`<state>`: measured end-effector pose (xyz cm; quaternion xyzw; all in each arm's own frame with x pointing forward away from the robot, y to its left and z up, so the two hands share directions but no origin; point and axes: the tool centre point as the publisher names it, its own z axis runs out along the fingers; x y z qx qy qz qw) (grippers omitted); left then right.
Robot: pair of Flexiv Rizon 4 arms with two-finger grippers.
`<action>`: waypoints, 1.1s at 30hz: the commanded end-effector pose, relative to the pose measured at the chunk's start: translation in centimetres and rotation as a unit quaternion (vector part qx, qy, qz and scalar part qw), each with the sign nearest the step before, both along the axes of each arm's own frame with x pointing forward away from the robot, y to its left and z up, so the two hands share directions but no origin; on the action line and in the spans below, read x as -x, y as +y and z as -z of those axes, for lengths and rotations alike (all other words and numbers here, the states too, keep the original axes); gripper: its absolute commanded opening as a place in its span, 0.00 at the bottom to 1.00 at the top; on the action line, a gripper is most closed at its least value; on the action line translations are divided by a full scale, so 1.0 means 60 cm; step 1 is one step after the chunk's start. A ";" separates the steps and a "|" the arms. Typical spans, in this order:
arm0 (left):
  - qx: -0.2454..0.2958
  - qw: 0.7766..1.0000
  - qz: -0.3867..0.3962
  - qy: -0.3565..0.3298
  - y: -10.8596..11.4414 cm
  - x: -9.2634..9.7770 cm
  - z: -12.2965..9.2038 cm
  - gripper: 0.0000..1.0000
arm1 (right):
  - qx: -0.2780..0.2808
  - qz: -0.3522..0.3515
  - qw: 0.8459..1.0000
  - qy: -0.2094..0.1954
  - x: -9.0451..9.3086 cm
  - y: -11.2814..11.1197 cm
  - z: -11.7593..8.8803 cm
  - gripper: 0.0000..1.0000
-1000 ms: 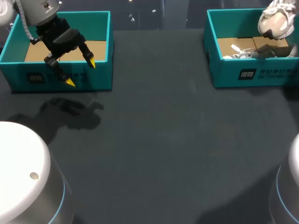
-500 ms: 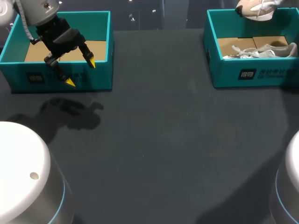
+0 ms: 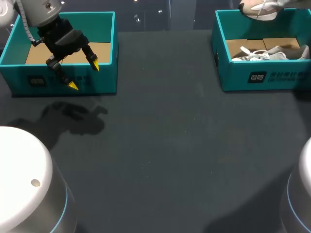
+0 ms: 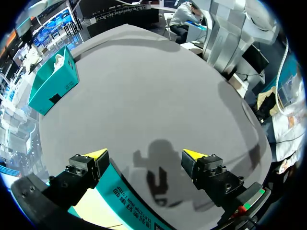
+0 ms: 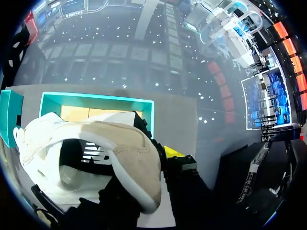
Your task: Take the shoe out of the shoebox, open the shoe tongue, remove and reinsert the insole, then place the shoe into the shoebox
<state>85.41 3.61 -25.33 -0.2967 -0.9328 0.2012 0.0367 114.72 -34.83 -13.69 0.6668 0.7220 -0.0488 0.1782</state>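
From the head view, the shoe point(image 3: 260, 8) hangs above the back wall of the shoebox point(image 3: 262, 77), clear of its rim. A second shoe point(image 3: 272, 52) lies inside, laces spread. The lift-out looks nearly done. The next move is probably to carry the shoe over the near wall with height to spare and set it sole-down on the open surface point(image 3: 170, 145), where both arms can reach it. The left gripper point(image 3: 84, 75) hovers wide open and empty over the near wall of a second teal box point(image 3: 104, 85), well apart.

In the left wrist view, the left gripper point(image 4: 145, 154) has nothing between its spread fingers, and the shoebox point(image 4: 53, 86) stands far across the bare surface point(image 4: 158, 86).

In the right wrist view, the right gripper point(image 5: 139, 172) has the shoe point(image 5: 110, 143) clamped at its collar. One yellow fingertip point(image 5: 172, 152) shows and the other is hidden behind the shoe. The shoebox point(image 5: 96, 98) lies ahead; its rim and the loose laces are the snag risks.
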 end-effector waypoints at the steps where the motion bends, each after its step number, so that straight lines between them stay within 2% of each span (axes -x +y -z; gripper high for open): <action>1: -0.001 1.000 0.000 0.000 0.000 0.000 0.000 1.00 | -0.001 -0.005 1.000 -0.016 0.011 0.000 -0.001 0.00; 15: -0.001 1.000 0.000 0.000 0.000 0.000 0.000 1.00 | 0.030 0.063 0.997 -0.034 0.022 0.017 0.072 0.00; 16: -0.001 1.000 0.000 0.000 0.000 0.000 0.000 1.00 | 0.042 0.089 0.995 -0.032 0.022 0.016 0.076 0.00; 18: -0.001 1.000 0.000 0.000 0.000 0.000 0.000 1.00 | 0.041 0.110 0.992 -0.033 0.023 0.016 0.078 0.00; 30: -0.001 1.000 0.000 0.000 0.000 0.000 0.000 1.00 | 0.041 0.110 0.992 -0.033 0.023 0.016 0.078 0.00; 33: -0.001 1.000 0.000 0.000 0.000 0.000 0.000 1.00 | 0.062 0.112 0.991 -0.042 0.018 0.017 0.102 0.00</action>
